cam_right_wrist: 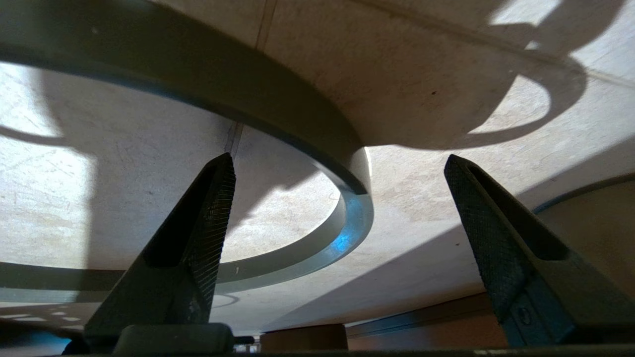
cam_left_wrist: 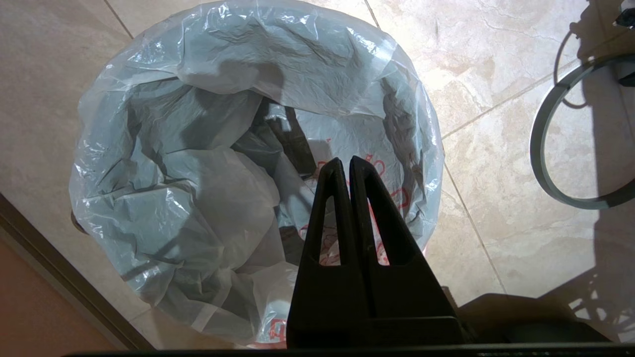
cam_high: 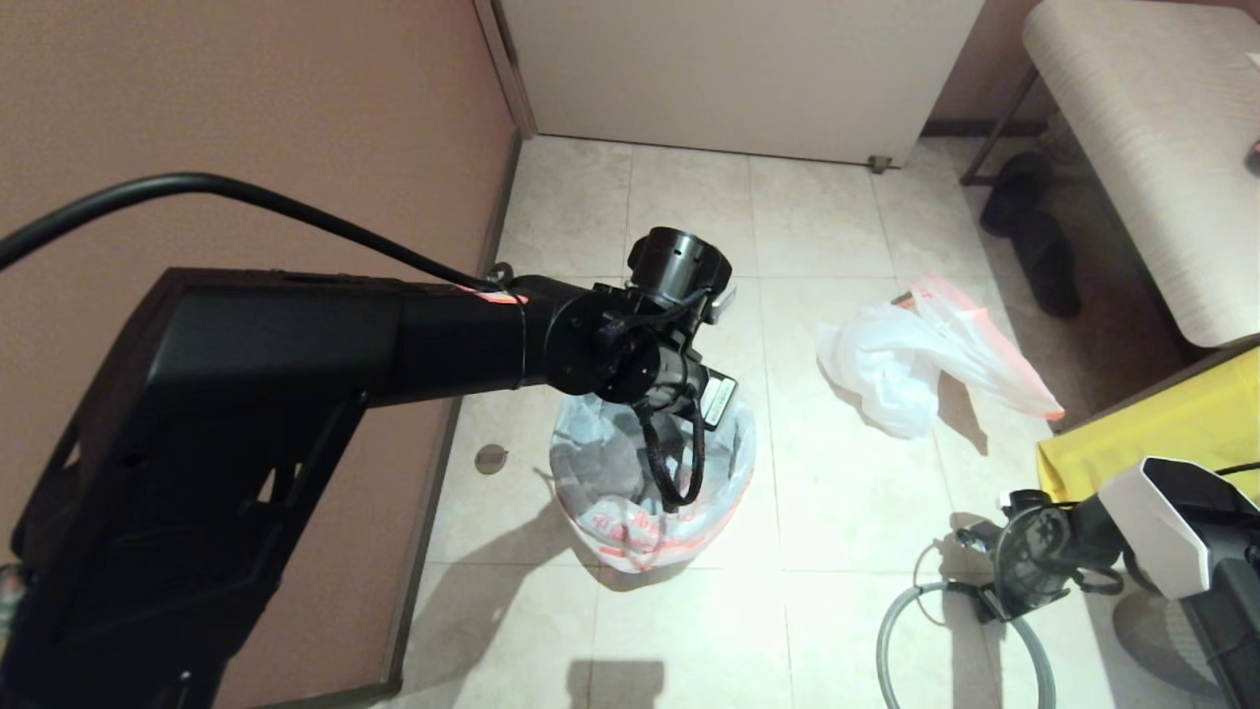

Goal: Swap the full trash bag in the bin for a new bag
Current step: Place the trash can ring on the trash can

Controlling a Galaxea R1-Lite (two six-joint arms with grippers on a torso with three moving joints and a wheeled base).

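The new bag (cam_high: 645, 492), white with red print, lines the bin and folds out over its rim, hiding the black wall. My left gripper (cam_left_wrist: 349, 161) hangs shut and empty just above the bag's opening (cam_left_wrist: 208, 163). The full trash bag (cam_high: 915, 359), white with pink-red handles, lies crumpled on the tiles to the right. The bin's grey ring (cam_high: 891, 630) lies flat on the floor at the front right. My right gripper (cam_high: 979, 581) is low over it and open. The ring's edge (cam_right_wrist: 302, 129) sits between the spread fingers (cam_right_wrist: 213, 223), untouched.
A brown wall (cam_high: 246, 118) runs close along the bin's left. A yellow bag (cam_high: 1162, 423) and a padded bench (cam_high: 1142, 148) stand at the right, with dark shoes (cam_high: 1034, 226) under the bench. A pale door (cam_high: 738, 69) closes the far end. A floor drain (cam_high: 490, 457) lies beside the bin.
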